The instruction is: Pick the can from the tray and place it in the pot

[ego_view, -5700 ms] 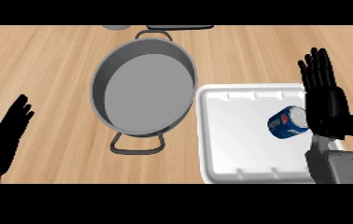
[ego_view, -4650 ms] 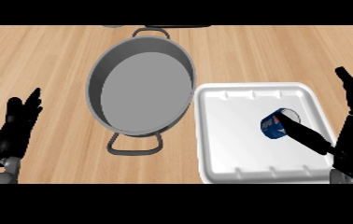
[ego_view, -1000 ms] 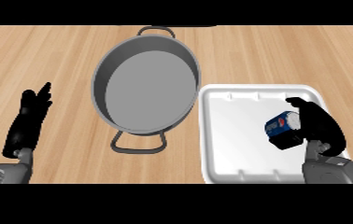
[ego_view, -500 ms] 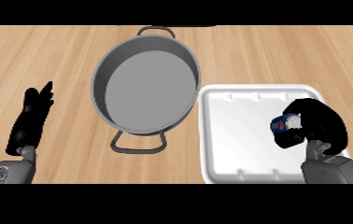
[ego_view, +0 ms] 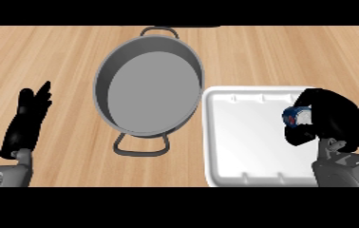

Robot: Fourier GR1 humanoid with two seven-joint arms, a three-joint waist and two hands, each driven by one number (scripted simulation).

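A blue can (ego_view: 295,116) is held just above the right part of the white tray (ego_view: 245,141), mostly hidden by my right hand (ego_view: 327,119). That hand's fingers and thumb curl round the can from the right, so only its left end shows. The grey pot (ego_view: 148,91) with two loop handles stands to the left of the tray, with nothing inside. My left hand (ego_view: 26,122) rests open at the view's left edge, fingers pointing up, well away from the pot.
The wooden counter (ego_view: 63,56) surrounds the pot and tray. The pot's near handle (ego_view: 142,146) sticks out toward me, close to the tray's left edge. The tray's right rim is hidden under my right forearm (ego_view: 336,167).
My right hand came down onto the tray from the right and curled round the can, covering more of it. My left hand lifted slightly and now holds still.
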